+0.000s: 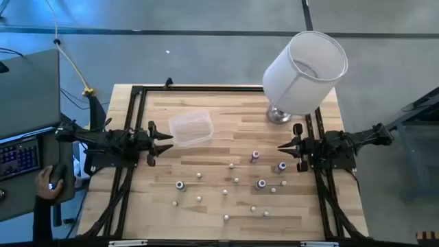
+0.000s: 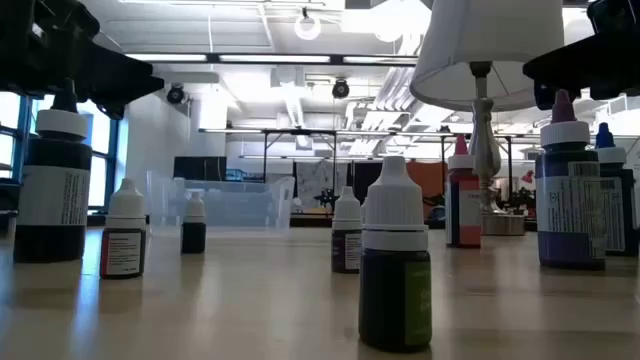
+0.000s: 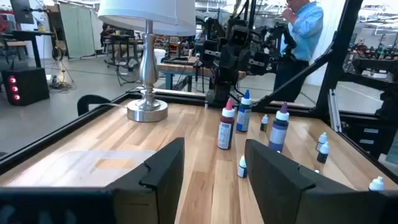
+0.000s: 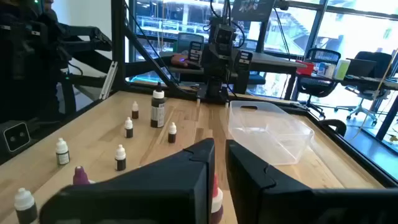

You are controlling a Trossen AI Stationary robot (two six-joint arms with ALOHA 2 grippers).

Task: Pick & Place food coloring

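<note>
We are counting four larger bottles of food coloring on the table [image 1: 206,103]: one with a pink top [image 1: 255,156], one with a blue top [image 1: 281,167], one with a purple top [image 1: 260,184] and one with a dark top [image 1: 180,185]. Around them we are seeing roughly a dozen smaller whitish-capped bottles [image 1: 199,175], scattered over the middle and near half of the wood; an exact count is hard from above. There is also one clear tub [image 1: 191,128] and one lamp [image 1: 302,72].

Taking the table's far edge as twelve o'clock, the left gripper [image 1: 167,143] is hovering at the nine o'clock side with its fingers spread and holding nothing. The dark-topped bottle is sitting at about five o'clock from it, well apart. The right gripper [image 1: 282,147] is waiting at the three o'clock side, fingers nearly closed and gripping nothing. The pink-topped bottle is standing near it at about eight o'clock, and the blue-topped one at six o'clock.

The bottles are all standing upright, with labelled bodies and pointed caps.
</note>
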